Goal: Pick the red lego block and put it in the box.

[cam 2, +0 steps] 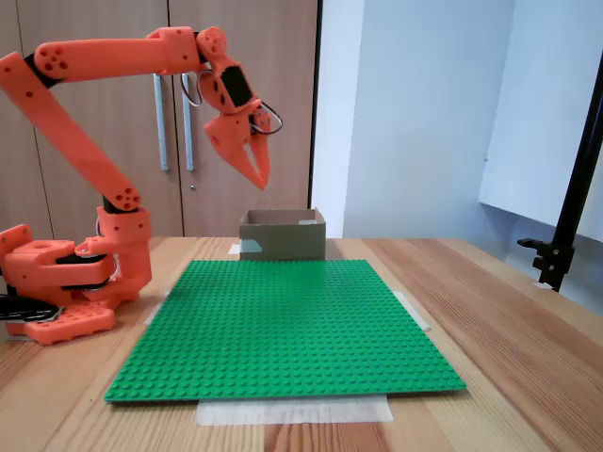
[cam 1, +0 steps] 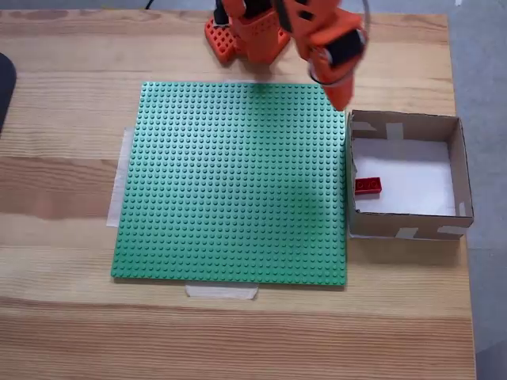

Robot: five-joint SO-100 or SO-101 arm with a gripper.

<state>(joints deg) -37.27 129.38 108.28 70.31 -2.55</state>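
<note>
Pale wood formed the worktop (cam 1: 71, 332), with wooden cupboard doors (cam 2: 94, 122) and a light blue wall (cam 2: 415, 113) behind it in the fixed view from table level.

From above, the red lego block (cam 1: 367, 186) lay on the white bottom of the box (cam 1: 462, 166), close against the wall nearest the baseplate and about halfway along it. It touched nothing but the box. The box was shallow brown cardboard with pale tape patches on its walls; it stood just beside the right edge of the green baseplate (cam 1: 230, 182) in that view. From table level the box (cam 2: 283, 235) showed beyond the far edge of the baseplate (cam 2: 283, 325), and its wall hid the block.

The end effector (cam 2: 261, 176) hung well above the box, tips pointing down, carrying nothing; its fingers looked nearly closed together, though I could not tell for sure whether they met. From above, the end effector (cam 1: 341, 100) sat over the baseplate's far right corner, near the box's corner but not inside it.

Strips of pale tape (cam 1: 222, 291) held the baseplate's edges to the worktop. The orange arm's base (cam 2: 57, 282) stood at the left in the table-level view, off the baseplate. A black stand (cam 2: 570, 217) rose at the right edge of that view.
</note>
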